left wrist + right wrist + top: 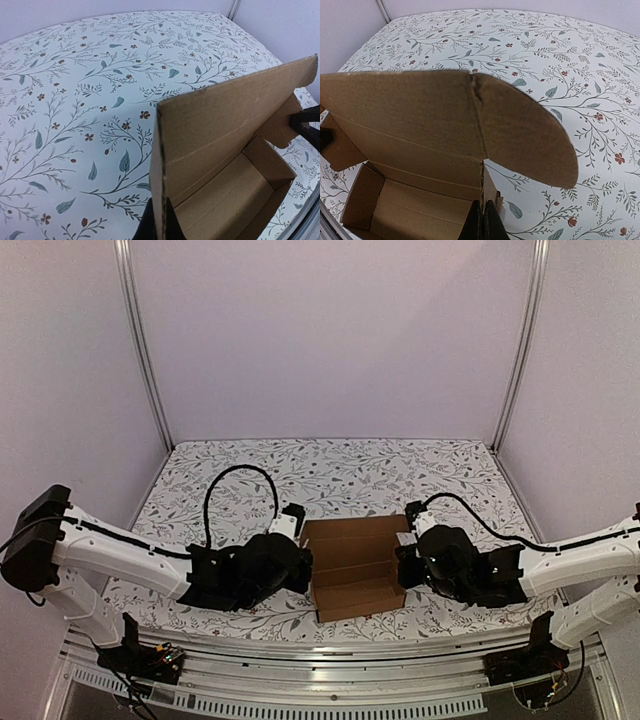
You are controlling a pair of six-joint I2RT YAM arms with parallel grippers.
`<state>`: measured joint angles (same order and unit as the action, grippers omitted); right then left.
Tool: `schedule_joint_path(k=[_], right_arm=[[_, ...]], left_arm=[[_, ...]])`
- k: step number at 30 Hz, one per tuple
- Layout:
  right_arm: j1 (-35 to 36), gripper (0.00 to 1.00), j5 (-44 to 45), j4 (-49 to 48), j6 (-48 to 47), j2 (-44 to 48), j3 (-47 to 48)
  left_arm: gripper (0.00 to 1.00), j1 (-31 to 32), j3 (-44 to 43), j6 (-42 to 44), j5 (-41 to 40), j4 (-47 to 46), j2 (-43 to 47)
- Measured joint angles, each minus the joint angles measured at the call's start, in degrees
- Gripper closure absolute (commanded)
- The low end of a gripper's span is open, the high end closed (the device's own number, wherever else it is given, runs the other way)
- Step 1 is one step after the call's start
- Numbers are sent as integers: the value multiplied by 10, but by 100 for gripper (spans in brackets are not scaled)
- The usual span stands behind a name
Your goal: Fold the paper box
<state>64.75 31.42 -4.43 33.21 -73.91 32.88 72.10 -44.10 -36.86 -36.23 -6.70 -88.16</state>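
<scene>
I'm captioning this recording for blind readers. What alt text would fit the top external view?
A half-folded brown paper box sits open on a floral-patterned table, its lid panel raised at the far side. The left claw is shut on its left wall and the right claw on its right wall.

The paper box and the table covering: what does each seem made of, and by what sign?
The paper box: plain brown cardboard, matte, unprinted; scored fold lines and a fibrous cut edge show it. The table covering: a smooth sheet printed with leaves and flowers, perhaps cloth or vinyl.
</scene>
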Motion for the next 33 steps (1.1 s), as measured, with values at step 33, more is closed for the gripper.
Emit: schedule_joint_path(k=[33], right_arm=[[107, 100, 150, 38, 97, -31, -13]], left_arm=[[100, 45, -61, -68, -50, 77, -42]])
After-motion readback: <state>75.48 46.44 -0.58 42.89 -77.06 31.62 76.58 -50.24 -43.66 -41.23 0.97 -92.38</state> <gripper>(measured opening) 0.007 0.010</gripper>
